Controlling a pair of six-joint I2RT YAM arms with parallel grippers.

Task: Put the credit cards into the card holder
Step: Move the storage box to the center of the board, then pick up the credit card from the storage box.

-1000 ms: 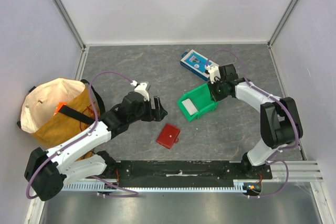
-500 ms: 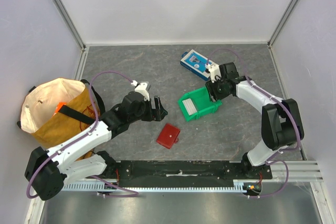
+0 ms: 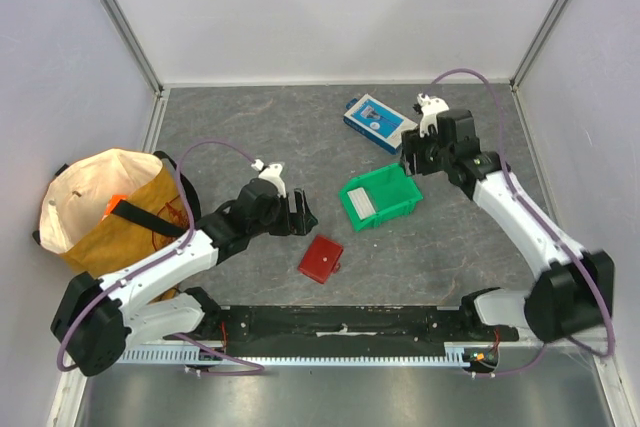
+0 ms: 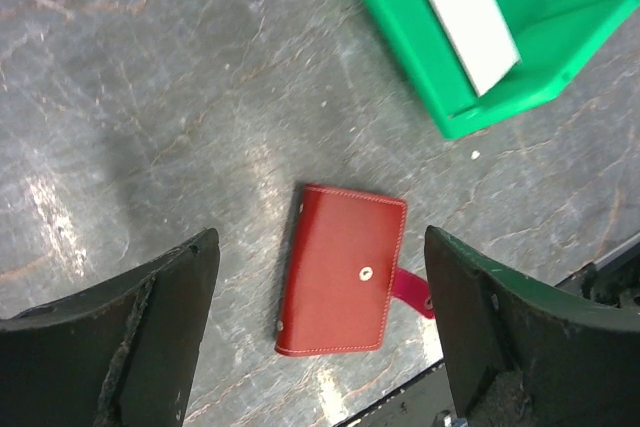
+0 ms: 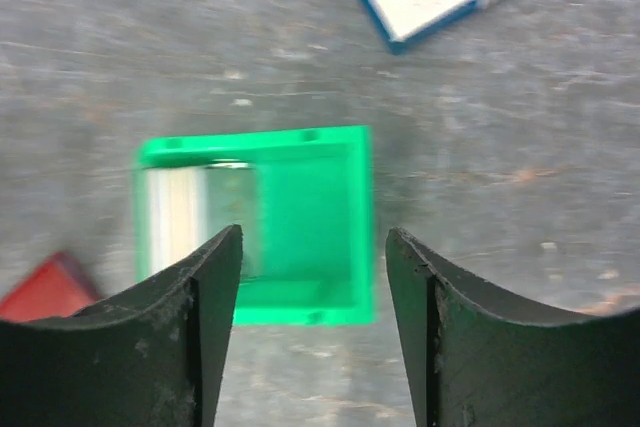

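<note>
Red card holder [image 4: 345, 270] lies shut near the green bin [image 4: 560, 67]; your wide left fingers [image 4: 130, 347] may just skid it, and your right fingers [image 5: 150, 347] are wide and empty too.

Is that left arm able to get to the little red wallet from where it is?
Probably yes. The left end effector hangs open over the red wallet, which lies flat and closed, with nothing on it and nothing between the two.
</note>
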